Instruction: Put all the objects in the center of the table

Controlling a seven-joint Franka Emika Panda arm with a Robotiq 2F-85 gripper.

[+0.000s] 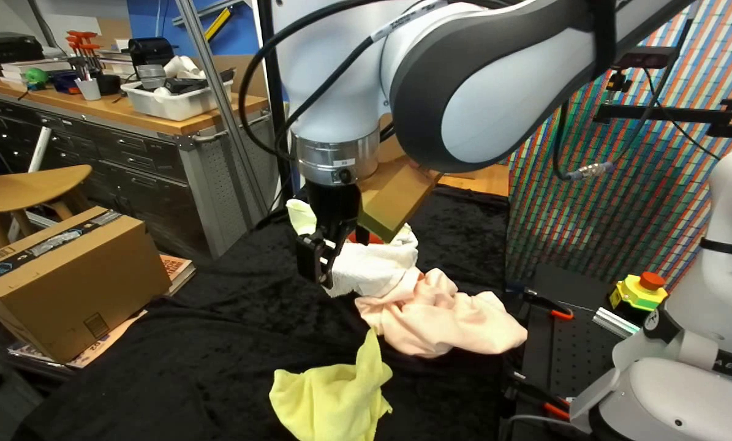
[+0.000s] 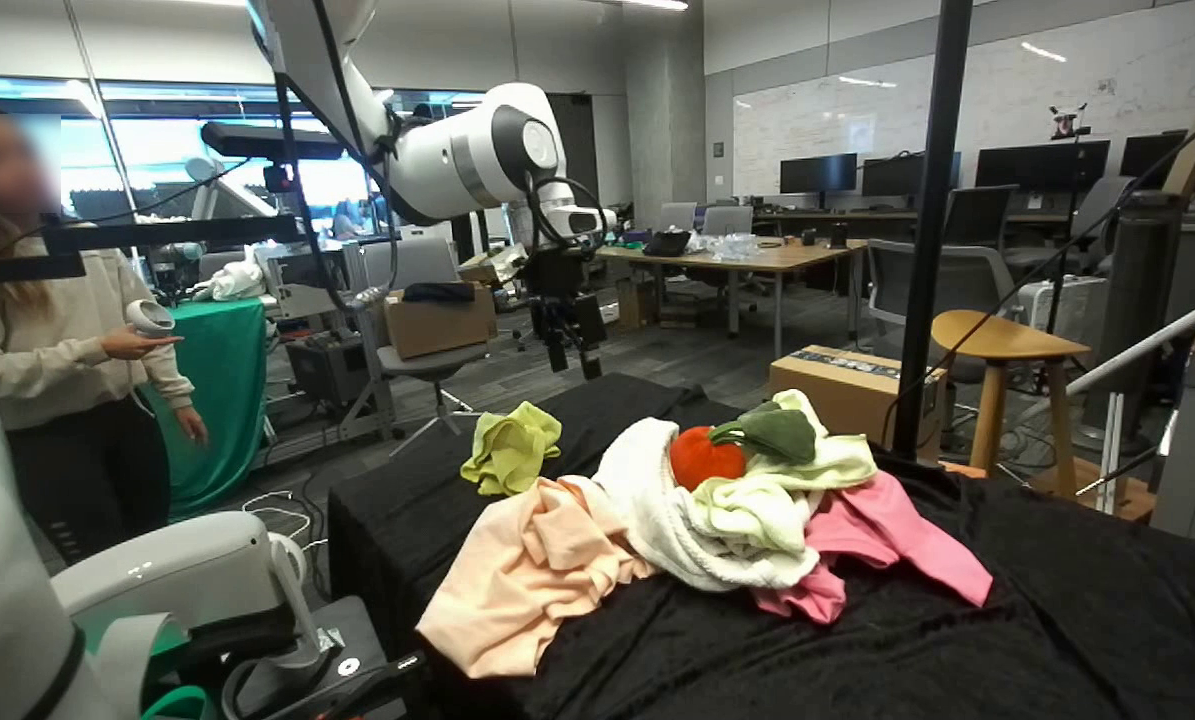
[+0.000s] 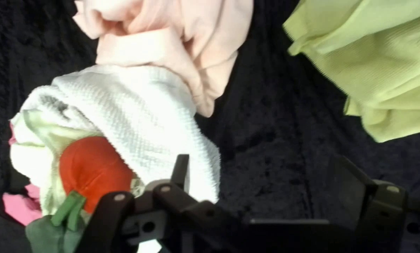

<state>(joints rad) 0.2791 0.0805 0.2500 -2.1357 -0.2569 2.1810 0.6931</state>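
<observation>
On your large table draped in black velvety fabric (image 2: 1057, 640), the small, soft red-orange ball (image 3: 94, 168) sits in a heap, nestled between the white textured cloth (image 3: 139, 116) and the pale yellow-green cloth (image 2: 752, 512), with a dark green, soft fabric thing (image 2: 777, 432) just beside it and the bright pink cloth (image 2: 887, 535) showing from underneath. The peach cloth (image 2: 527, 580) touches the white one; the stronger yellow-green cloth (image 3: 382, 80) lies apart from the heap, with black fabric between. Some of this is screened from you: in an exterior view a tan box-shaped block (image 1: 399, 202) beside the wrist covers most of the ball, and you can't tell what carries it. Your wrist view crops the peach and stronger yellow-green cloths and gives you only scraps of the pink; a pale cord-like bit (image 3: 137, 185) next to the ball is too small to make out. Your black two-fingered gripper (image 3: 267, 179) hangs clear above the table, its fingers spread wide with nothing held between them; seen from the wrist, one finger lines up over the white cloth's edge and the other over black fabric. Higher up, your white and dark-grey jointed arm (image 2: 447, 165) reaches in from overhead, its upper links cut off in both exterior views, and bends so that the wrist points down.
</observation>
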